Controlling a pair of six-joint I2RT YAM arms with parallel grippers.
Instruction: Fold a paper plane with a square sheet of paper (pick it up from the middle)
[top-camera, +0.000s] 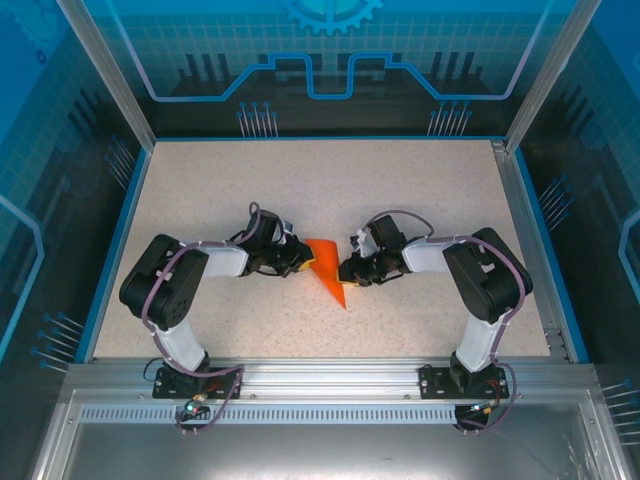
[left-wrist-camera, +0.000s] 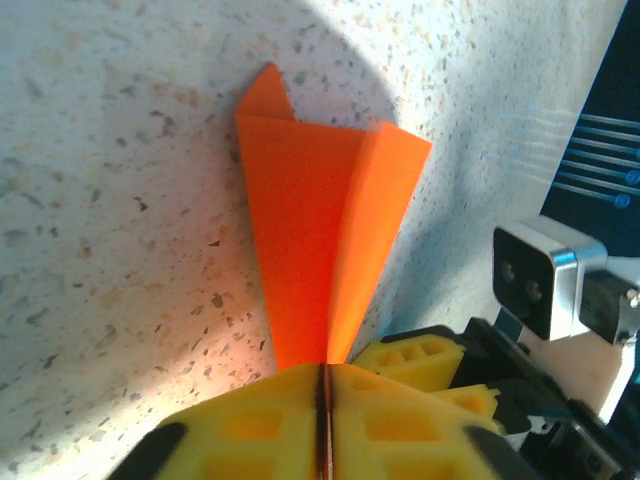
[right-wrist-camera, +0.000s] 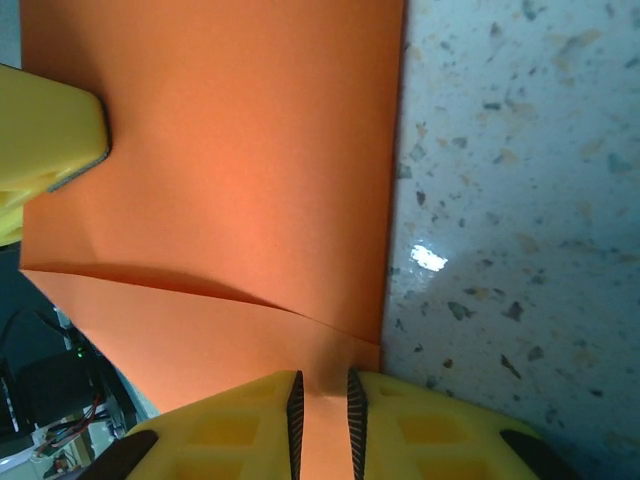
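Note:
The square sheet of paper (top-camera: 328, 272) is bright orange and folded into a narrow pointed shape, lying on the speckled table between both grippers. My left gripper (top-camera: 298, 262) is shut on its narrow end (left-wrist-camera: 325, 372). From there the paper (left-wrist-camera: 310, 220) fans out, with one flap raised along a centre crease. My right gripper (top-camera: 348, 270) is on the paper's other side, its jaws (right-wrist-camera: 322, 405) a narrow gap apart with the flat orange paper (right-wrist-camera: 230, 180) showing between the pads. A yellow finger of the left gripper (right-wrist-camera: 50, 140) rests on the paper's far edge.
The table (top-camera: 330, 180) is walled by a blue rim and glass panels. In the left wrist view, the right gripper's yellow fingers (left-wrist-camera: 415, 360) and its white wrist camera (left-wrist-camera: 535, 275) sit very close to my left gripper.

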